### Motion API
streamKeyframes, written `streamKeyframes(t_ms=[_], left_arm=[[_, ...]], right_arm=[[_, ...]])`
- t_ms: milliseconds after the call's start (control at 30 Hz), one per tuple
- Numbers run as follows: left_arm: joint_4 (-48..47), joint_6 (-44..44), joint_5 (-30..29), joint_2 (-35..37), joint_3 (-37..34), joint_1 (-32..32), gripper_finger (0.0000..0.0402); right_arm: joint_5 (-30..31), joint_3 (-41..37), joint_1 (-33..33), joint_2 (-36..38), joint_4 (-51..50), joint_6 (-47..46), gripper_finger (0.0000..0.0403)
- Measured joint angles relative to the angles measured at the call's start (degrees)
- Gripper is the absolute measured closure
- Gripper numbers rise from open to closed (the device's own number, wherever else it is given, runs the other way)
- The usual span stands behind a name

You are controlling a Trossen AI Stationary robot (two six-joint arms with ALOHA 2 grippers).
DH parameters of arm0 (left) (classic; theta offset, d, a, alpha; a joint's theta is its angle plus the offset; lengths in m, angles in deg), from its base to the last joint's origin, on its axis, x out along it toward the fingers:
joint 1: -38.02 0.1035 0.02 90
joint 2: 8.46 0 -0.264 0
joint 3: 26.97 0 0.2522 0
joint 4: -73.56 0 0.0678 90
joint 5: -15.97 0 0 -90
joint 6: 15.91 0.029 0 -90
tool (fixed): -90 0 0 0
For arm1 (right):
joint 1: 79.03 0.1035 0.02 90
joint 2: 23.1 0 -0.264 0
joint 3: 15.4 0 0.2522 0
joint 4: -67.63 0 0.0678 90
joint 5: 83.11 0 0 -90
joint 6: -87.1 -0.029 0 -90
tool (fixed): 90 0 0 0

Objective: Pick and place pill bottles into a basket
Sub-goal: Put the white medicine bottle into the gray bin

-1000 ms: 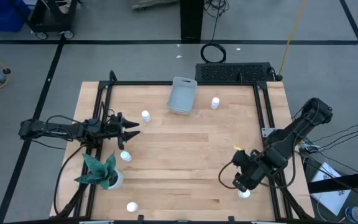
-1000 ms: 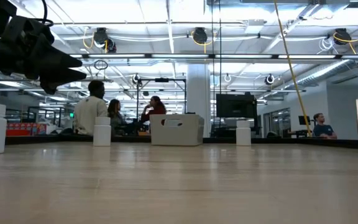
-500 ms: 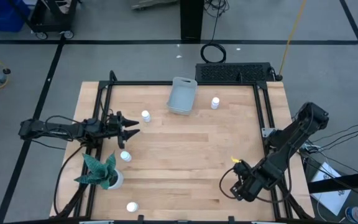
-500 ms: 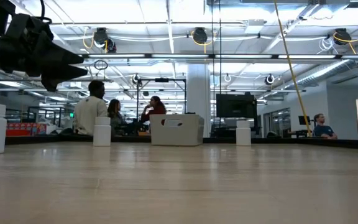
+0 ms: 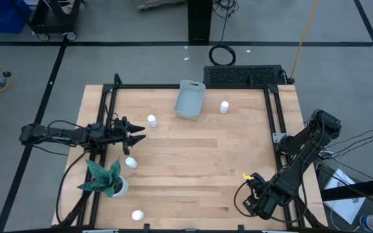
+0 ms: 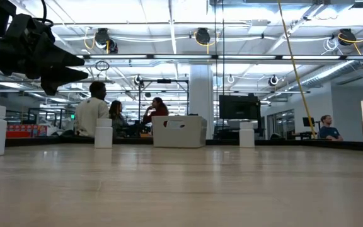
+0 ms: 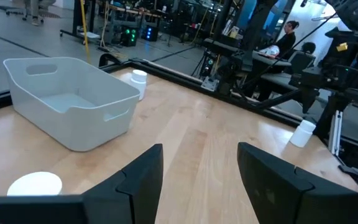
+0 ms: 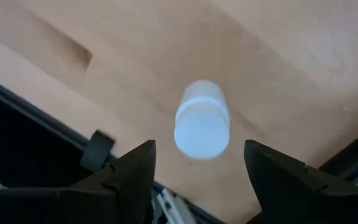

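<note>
My right gripper (image 5: 254, 201) hangs open near the table's near right corner, pointing down. In the right wrist view (image 8: 199, 147) its fingers stand on either side of an upright white pill bottle (image 8: 202, 127) without touching it; the gripper hides this bottle in the high view. Other bottles stand on their bases: one left of the basket (image 5: 151, 120), one right of it (image 5: 224, 107), one near the plant (image 5: 131, 163), one at the near edge (image 5: 137, 215). The pale grey-blue basket (image 5: 190, 99) stands at the far middle. My left gripper (image 5: 135, 134) waits, open and empty, at the left.
A green plant in a white pot (image 5: 105, 180) stands at the near left. A black ridged box (image 5: 245, 76) lies behind the table's far right edge. Black frame rails (image 5: 274, 116) run along the table's sides. People sit in the room beyond the table (image 6: 93, 113).
My right gripper has moved toward the table's near edge and now stands over the near-right bottle, which showed beside it before. The bottle has stayed in place.
</note>
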Motion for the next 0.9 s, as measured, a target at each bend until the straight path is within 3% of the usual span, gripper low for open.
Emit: streamKeyframes(t_ms=[433, 900], left_arm=[[-0.01, 0.2, 0.04, 0.0, 0.0, 0.0, 0.019], [0.0, 0.07, 0.09, 0.0, 0.0, 0.0, 0.019]], right_arm=[[1.48, -5.08, 0.53, -0.02, 6.49, -1.14, 0.0163], [-2.06, -9.96, 0.59, -0.05, 13.82, -2.37, 0.0173]])
